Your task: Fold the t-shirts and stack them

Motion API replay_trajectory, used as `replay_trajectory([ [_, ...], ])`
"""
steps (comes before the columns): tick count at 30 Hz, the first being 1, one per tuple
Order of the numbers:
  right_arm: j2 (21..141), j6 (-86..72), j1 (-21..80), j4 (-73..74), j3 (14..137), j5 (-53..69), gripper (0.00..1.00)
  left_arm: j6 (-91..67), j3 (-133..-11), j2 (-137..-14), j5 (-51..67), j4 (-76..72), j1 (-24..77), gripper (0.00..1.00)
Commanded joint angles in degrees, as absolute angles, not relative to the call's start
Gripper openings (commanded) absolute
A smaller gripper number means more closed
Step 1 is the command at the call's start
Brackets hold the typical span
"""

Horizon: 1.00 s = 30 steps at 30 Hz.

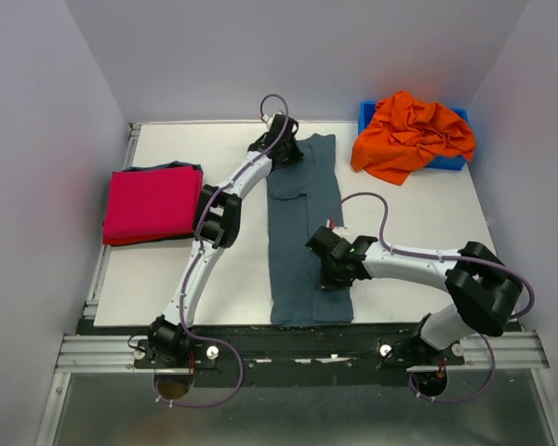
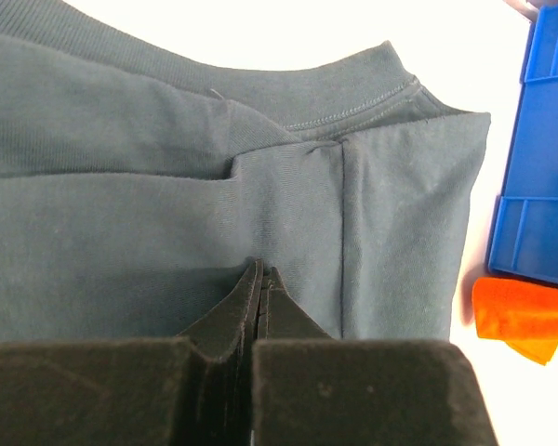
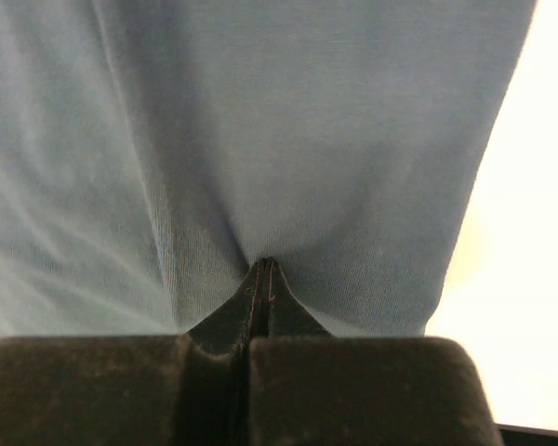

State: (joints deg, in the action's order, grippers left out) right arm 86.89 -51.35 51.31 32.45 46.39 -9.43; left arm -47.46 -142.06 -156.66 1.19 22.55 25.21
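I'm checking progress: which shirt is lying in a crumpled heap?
The orange t-shirt, bunched up over the blue bin at the far right. The grey-blue shirt lies as a long flat strip, and the magenta-red one is a neat folded rectangle.

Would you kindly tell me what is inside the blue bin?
A crumpled orange shirt fills the bin and spills over its near rim. The bin's floor, and anything under the shirt, is covered.

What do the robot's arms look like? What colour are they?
The left arm and right arm are white tubes with chunky black joints. A thin purple cable loops along each. The left tool and right tool are black, with two flat fingers narrowing to a tip.
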Motion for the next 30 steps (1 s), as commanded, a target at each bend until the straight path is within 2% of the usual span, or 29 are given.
replay_trajectory([
  [1, 89.83, -55.28, 54.14, 28.56, 46.58, -2.55, 0.01, -48.51, -142.38, -159.87, 4.56, 23.13, 24.44, 0.00],
  [8, 80.88, -52.12, 52.91, 34.01, 46.94, -5.71, 0.03, -50.19, -141.06, -159.17, 8.71, 15.64, 23.91, 0.00],
  [9, 78.77, -52.03, 52.82, 34.54, 46.15, -5.71, 0.07, -49.49, -141.50, -159.08, 8.09, 15.82, 23.82, 0.00],
  [10, 76.75, -52.03, 52.65, 34.71, 44.92, -5.71, 0.21, -49.13, -141.50, -158.73, 7.30, 15.65, 23.64, 0.00],
  [12, 72.53, -52.12, 52.73, 35.85, 42.37, -5.27, 0.39, -49.48, -140.54, -158.03, 7.29, 14.60, 23.21, 0.00],
  [14, 69.36, -52.82, 52.65, 37.26, 39.56, -4.75, 0.41, -49.75, -139.31, -156.72, 10.36, 11.79, 22.76, 0.01],
  [16, 66.90, -54.22, 52.65, 38.14, 36.49, -3.78, 0.42, -48.52, -139.22, -154.79, 11.95, 12.04, 22.76, 0.14],
  [20, 63.64, -56.16, 52.65, 38.41, 32.09, -2.11, 0.43, -44.13, -135.72, -147.76, 12.83, 14.76, 22.68, 0.50],
  [23, 62.14, -57.13, 52.65, 38.06, 29.80, -0.71, 0.43, -41.76, -133.86, -141.79, 14.06, 18.26, 22.24, 0.62],
  [26, 61.35, -56.87, 52.65, 34.90, 27.17, 3.68, 0.43, -39.56, -131.15, -135.29, 15.55, 23.10, 22.24, 0.70],
  [28, 61.87, -56.95, 52.65, 34.19, 26.28, 4.57, 0.43, -37.98, -127.90, -130.63, 15.82, 26.87, 22.24, 0.80],
  [30, 63.19, -56.43, 52.65, 34.80, 26.10, 4.40, 0.40, -35.78, -125.61, -125.88, 13.20, 33.80, 22.32, 0.82],
])
